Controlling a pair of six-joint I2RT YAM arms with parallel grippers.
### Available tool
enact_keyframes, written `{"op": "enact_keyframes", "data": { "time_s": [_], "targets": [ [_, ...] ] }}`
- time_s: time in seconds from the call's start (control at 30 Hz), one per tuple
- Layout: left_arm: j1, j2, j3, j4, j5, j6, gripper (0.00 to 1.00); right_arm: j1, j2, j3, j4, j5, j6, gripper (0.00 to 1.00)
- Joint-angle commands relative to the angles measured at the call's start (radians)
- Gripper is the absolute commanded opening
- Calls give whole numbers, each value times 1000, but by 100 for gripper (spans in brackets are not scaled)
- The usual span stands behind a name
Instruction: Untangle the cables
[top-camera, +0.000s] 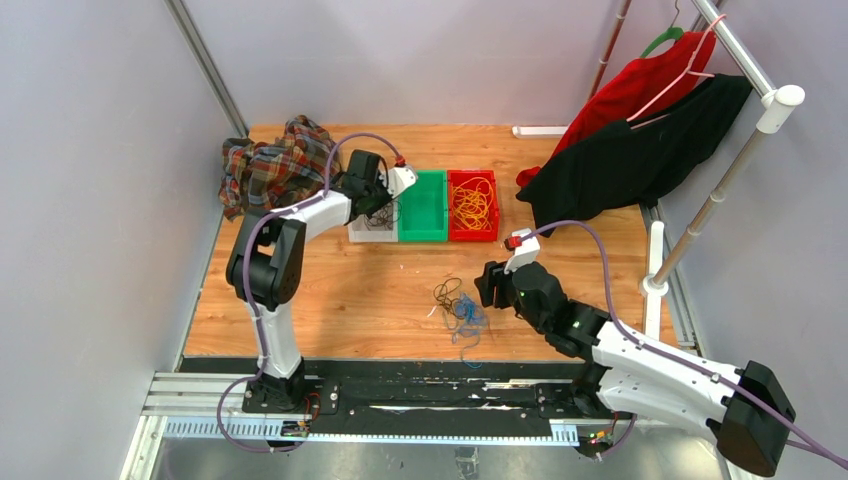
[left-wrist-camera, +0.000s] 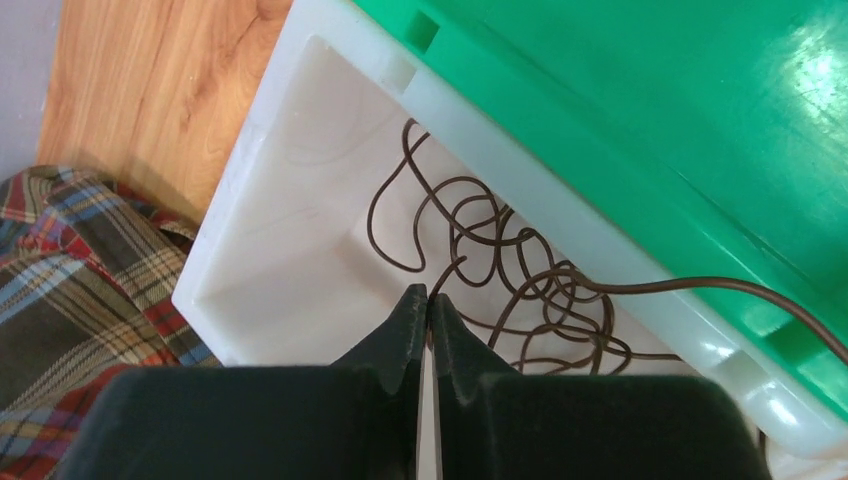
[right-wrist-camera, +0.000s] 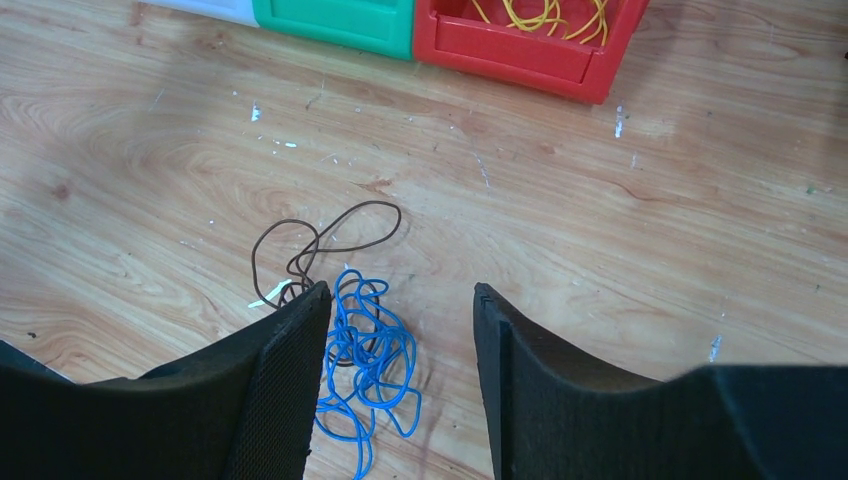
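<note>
Left jaws: the left gripper (left-wrist-camera: 428, 298) has its jaws pressed together over the white bin (left-wrist-camera: 290, 200), which touches the green bin (left-wrist-camera: 640, 120) on its left side. A wire end meets the tips; whether it is nipped cannot be told.
Dark cable (left-wrist-camera: 520, 270): coiled in the white bin, with one strand trailing over the rim and across the green bin.
Right jaws: the right gripper (right-wrist-camera: 400, 290) has its jaws spread, holding nothing, above the tangle in front of the green bin and well apart from it.
Tangle: blue cable (right-wrist-camera: 365, 345) interlaced with a dark loop (right-wrist-camera: 340, 225), lying on the surface (right-wrist-camera: 600, 220).
Yellow cables (right-wrist-camera: 545, 12): in the red bin (right-wrist-camera: 520, 50), touching the green bin's right side.
Hazard, left: if a strand is caught in the tips, withdrawal could drag the coil out; the trailing strand could snag on the green bin.
Hazard, right: closing on the tangle could take blue and dark strands together and lift the knot whole.
Hazard, grip: thin wire flat on the surface may slip the pads.
</note>
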Motion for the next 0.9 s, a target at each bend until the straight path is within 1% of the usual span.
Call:
{"op": "enact_keyframes", "data": {
  "time_s": [0.0, 0.07, 0.1, 0.2, 0.23, 0.3, 0.33, 0.43, 0.67, 0.87],
  "targets": [
    [-1, 20, 54, -18, -28, 15, 14, -18, -2, -11, -2, 16, 11, 54],
    [5, 8, 83, -52, -12, 4, 28, -21, -10, -13, -3, 15, 10, 54],
    [11, -3, 100, -82, 12, -4, 36, -21, -13, -13, -7, 15, 10, 54],
    [30, -25, 173, -183, 88, -18, 57, -26, -18, -13, -12, 11, 9, 54],
    [35, -29, 201, -219, 108, -18, 62, -27, -19, -13, -12, 9, 9, 54],
    [44, -34, 253, -294, 155, -15, 69, -28, -20, -11, -13, 5, 9, 54],
    [46, -37, 275, -332, 190, -5, 71, -28, -21, -11, -13, 6, 10, 54],
    [48, -47, 310, -420, 263, 19, 72, -31, -23, -14, -14, 5, 12, 54],
    [38, -45, 290, -523, 409, 73, 73, -36, -15, -13, -12, -4, 9, 54],
    [9, -17, 296, -522, 466, 44, 73, -45, 5, -10, -4, -15, 8, 53]
  ]
}}
